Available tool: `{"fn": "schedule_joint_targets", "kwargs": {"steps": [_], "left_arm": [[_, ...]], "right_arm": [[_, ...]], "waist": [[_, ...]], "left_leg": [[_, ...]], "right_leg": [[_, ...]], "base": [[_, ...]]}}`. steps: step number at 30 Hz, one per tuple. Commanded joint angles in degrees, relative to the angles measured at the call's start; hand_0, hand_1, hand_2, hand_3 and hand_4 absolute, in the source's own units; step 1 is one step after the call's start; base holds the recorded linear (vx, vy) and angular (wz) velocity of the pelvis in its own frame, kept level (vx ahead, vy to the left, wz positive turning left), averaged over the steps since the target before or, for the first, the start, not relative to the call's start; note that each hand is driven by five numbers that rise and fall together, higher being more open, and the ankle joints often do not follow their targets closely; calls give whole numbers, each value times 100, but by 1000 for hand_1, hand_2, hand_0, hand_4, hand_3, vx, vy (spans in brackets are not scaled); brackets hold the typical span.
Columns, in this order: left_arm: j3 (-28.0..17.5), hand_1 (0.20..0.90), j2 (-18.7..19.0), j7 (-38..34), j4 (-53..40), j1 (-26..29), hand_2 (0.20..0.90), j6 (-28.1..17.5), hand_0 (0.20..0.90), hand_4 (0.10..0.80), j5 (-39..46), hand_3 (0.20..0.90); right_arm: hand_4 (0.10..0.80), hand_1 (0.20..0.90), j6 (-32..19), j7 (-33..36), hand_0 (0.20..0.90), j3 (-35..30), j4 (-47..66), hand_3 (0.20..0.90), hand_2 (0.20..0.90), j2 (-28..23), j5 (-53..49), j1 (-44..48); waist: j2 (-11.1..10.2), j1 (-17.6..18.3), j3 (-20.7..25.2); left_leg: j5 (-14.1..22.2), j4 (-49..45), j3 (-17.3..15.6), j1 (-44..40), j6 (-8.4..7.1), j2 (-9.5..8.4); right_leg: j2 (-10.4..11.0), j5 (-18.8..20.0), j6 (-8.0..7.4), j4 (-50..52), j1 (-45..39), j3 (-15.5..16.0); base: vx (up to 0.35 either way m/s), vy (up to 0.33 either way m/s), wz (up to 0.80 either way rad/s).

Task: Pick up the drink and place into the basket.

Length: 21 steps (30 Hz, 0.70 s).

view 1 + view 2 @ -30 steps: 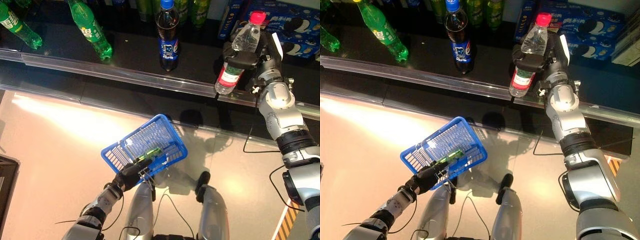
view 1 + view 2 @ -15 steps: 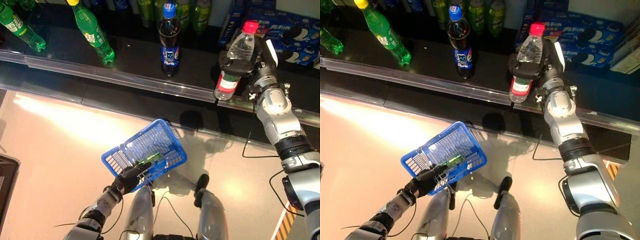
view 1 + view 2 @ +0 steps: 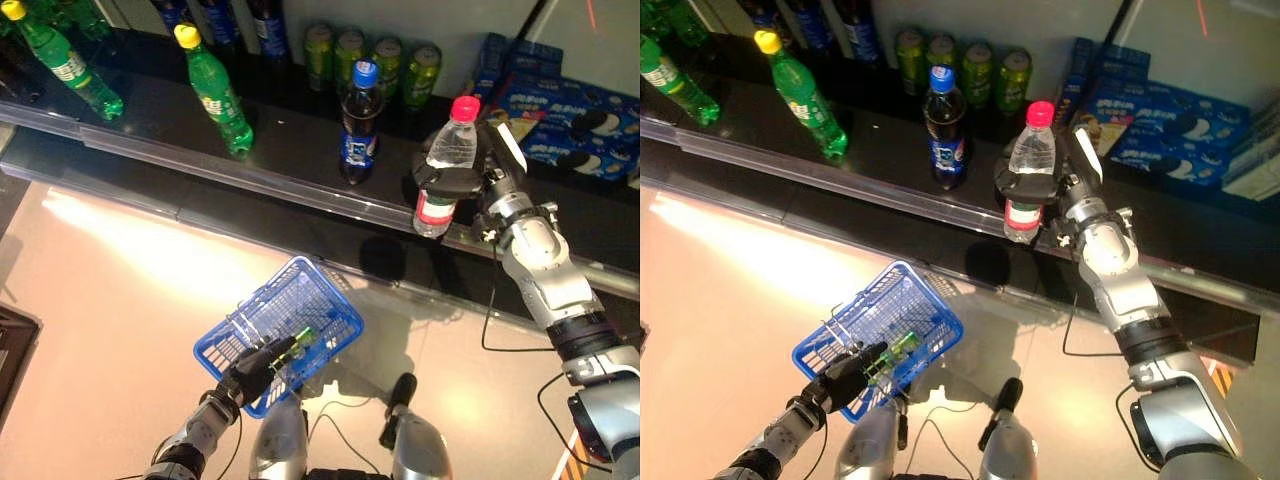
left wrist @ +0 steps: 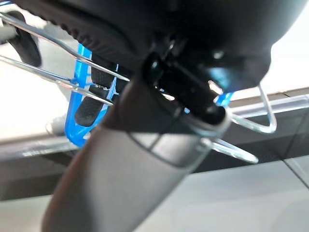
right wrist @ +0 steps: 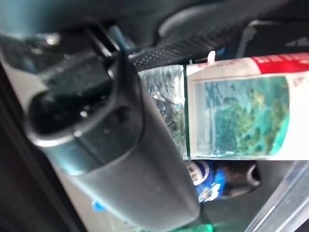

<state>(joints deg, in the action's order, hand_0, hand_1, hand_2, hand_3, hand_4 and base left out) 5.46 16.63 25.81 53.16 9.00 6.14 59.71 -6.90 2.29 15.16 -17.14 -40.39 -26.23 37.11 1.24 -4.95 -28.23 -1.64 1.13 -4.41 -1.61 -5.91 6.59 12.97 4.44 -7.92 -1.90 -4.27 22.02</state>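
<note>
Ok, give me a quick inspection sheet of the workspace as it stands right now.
Surface: dark shelf with a clear front rail; pale floor below.
Job's things: water bottle with a pink cap, lifted above the shelf edge; blue basket low over the floor, apart from the bottle.
Clutter: cola bottle, green soda bottles, green cans, blue biscuit boxes on the shelf.
Hands: right hand curled round the water bottle; left hand gripping the basket's wire handle.
Cables: black cables looping by both arms and near the feet.
Surroundings: striped tape on the floor at the right, a dark-framed object at the left edge.
</note>
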Motion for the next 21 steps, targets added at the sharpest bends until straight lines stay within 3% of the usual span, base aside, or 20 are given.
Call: {"fn": "schedule_joint_targets", "kwargs": {"steps": [1,12,21], "left_arm": [[291,300,-5,481,-509,-414,300,-105,300,100,315,200],[130,300,-142,929,-1460,-559,300,-448,300,100,756,200],[286,300,-60,675,-2800,-642,300,-676,300,100,1057,200]], "right_arm": [[100,300,-790,11,300,-519,566,200,300,281,61,18],[100,300,-674,-191,300,-468,1251,200,300,516,124,-348],[100,300,-671,-225,300,-222,1531,200,300,569,-23,-331]], "waist": [[-222,-171,1873],[-292,-432,2102],[-374,-684,2104]], "left_leg": [[-252,189,-256,-32,-83,198],[-223,387,-108,-337,-94,202],[-263,387,89,-303,-97,217]], "right_leg": [[363,-23,-272,242,51,-129],[313,-18,-300,-134,-554,178],[237,-93,-294,-209,-808,371]], "base": [[70,-7,10],[20,-10,8],[-18,-19,13]]}}
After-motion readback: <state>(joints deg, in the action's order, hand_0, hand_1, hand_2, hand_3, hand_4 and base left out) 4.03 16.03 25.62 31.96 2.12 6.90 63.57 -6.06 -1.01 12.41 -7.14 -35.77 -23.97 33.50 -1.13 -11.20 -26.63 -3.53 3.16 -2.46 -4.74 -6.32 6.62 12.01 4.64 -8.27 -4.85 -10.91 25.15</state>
